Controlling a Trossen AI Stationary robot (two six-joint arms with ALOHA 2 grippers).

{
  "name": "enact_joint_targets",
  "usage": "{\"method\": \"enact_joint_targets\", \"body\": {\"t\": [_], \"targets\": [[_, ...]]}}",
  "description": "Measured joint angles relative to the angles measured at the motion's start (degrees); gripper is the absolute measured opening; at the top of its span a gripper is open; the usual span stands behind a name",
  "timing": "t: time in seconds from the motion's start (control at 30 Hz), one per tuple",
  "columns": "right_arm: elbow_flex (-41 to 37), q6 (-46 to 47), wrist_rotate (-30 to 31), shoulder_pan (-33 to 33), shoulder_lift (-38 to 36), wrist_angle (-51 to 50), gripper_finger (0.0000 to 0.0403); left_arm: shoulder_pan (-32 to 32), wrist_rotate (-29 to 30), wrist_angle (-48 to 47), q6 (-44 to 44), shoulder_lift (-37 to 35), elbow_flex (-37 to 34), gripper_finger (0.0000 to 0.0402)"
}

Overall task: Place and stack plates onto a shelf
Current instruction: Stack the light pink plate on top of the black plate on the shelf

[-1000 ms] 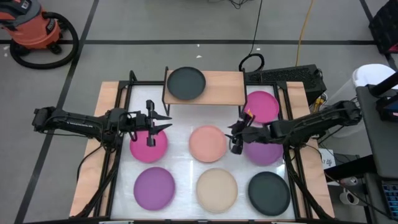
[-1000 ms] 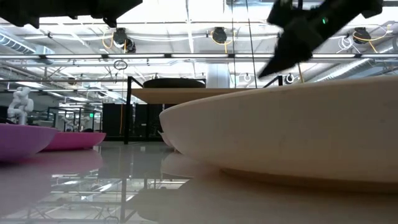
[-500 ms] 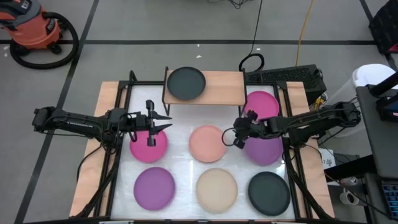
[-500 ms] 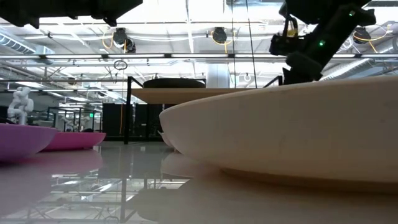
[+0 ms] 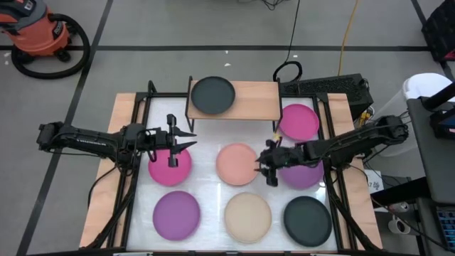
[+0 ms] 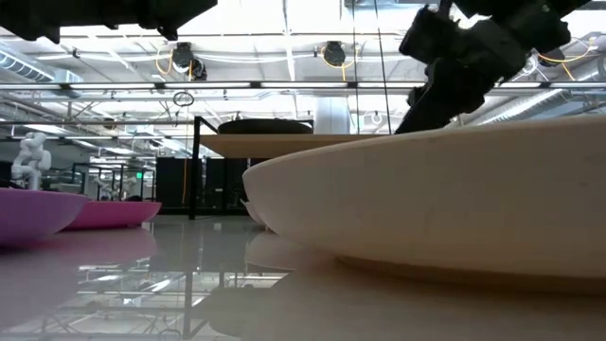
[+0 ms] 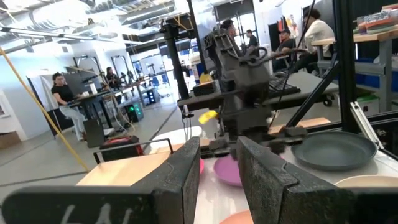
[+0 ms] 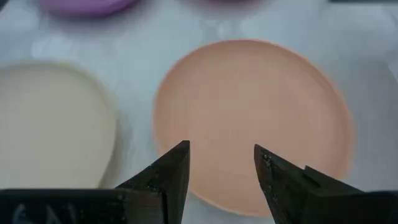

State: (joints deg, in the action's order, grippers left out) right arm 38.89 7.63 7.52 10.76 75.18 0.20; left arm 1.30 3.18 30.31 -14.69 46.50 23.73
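White tabletop with scattered plates: we hover our right gripper (image 8: 217,163), fingers parted and empty, over the salmon plate (image 5: 237,164), and should straddle its rim squarely before closing.

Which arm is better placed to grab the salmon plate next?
The right. Its hand sits open at the salmon plate's edge, facing it in its wrist view. The left hand hangs over the hot pink plate.

8 plates (image 5: 237,164) (2 hot pink, 2 purple, 2 dark grey, 1 salmon, 1 beige); 1 shelf (image 5: 252,101); 2 arms.
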Motion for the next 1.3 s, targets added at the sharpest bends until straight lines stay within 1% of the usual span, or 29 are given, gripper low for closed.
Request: {"method": "enact_joint_targets", "body": {"t": [0.13, 0.27, 0.47, 0.8, 1.3], "targets": [[0.00, -9.01, 4.83, 3.80, 4.77, 1.23, 0.0160, 0.00, 0.00, 0.30, 1.69, 0.00, 0.00, 0.0113], [0.00, -11.78, 8.82, 5.46, 9.20, 1.56, 0.0160, 0.02, -0.02, 0.35, 1.78, 0.00, 0.00, 0.0113], [-0.01, -11.58, 8.93, 5.79, 12.91, 1.72, 0.0160, 0.00, 0.00, 0.37, 1.52, 0.00, 0.00, 0.0113], [-0.02, -13.35, 10.58, 5.70, 13.27, 1.72, 0.0157, 0.00, -0.02, 0.39, 1.50, 0.00, 0.00, 0.0113], [-0.02, -14.56, 10.56, 5.38, 13.34, 1.75, 0.0079, 0.00, -0.02, 0.26, 1.68, 0.00, 0.02, 0.0113]]}}
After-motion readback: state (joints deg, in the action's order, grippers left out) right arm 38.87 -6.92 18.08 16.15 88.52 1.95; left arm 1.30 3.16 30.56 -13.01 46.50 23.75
